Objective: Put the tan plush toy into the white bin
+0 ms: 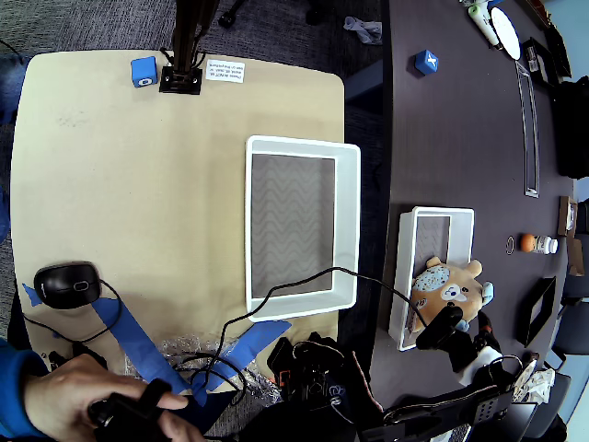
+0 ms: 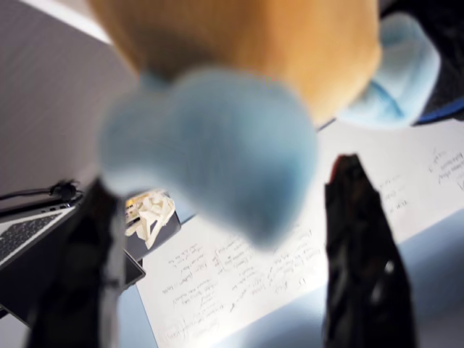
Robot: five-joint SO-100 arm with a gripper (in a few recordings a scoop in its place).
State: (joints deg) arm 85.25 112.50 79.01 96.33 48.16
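The black tool (image 1: 440, 329) is open by the tan plush toy (image 1: 445, 287), which lies in a small white tray (image 1: 405, 276).

The overhead view counts two white bins, a large one (image 1: 302, 223) at the tan tabletop's right edge and a small one (image 1: 433, 273) on the dark tabletop, two blue cubes (image 1: 144, 71) (image 1: 425, 62), one tan plush toy (image 1: 445, 287) and one black mouse (image 1: 66, 284).
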